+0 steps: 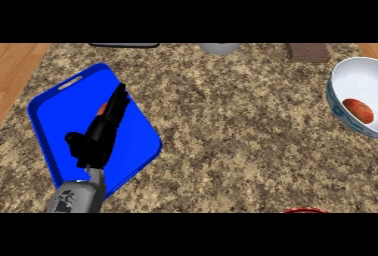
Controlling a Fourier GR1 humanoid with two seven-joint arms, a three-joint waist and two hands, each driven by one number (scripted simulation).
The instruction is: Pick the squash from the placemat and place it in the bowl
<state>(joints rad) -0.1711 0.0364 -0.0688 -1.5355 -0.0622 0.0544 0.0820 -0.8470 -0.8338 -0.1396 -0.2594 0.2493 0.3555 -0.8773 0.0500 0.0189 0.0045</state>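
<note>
1. On my feed the left hand [94, 142] hangs over the blue mat [136, 145], forearm coming in from the lower edge at the left.
2. Fingers [114, 107]: straight, pressed together, pointing toward the mat's far end. The thumb sticks out to the left. They are curled round nothing that I can see.
3. Right hand: nowhere on my feed.
4. Squash: I can't place it for sure. An orange sliver [102, 107] shows at the left edge of the fingers, on the mat, and the hand covers most of it. I can't tell if the fingers touch it or only pass above.
5. The mat lies at the left of the counter [221, 125], turned at an angle, with a slot handle at its far corner.
6. The bowl [341, 80] is at the right edge, partly cut off, white inside, well apart from the mat and the hand.
7. A red-orange lump [358, 111] lies inside the bowl, toward its near side. I can't tell what it is.
8. Far edge of the counter, all cut off by the frame: a dark thing [124, 45] at the left, a grey thing [219, 48] in the middle, a brown block [308, 51] at the right.
9. A red rim [306, 210] peeks in at the lower edge, right of centre.
10. A wood strip [18, 65] runs along the counter's left side.
</note>
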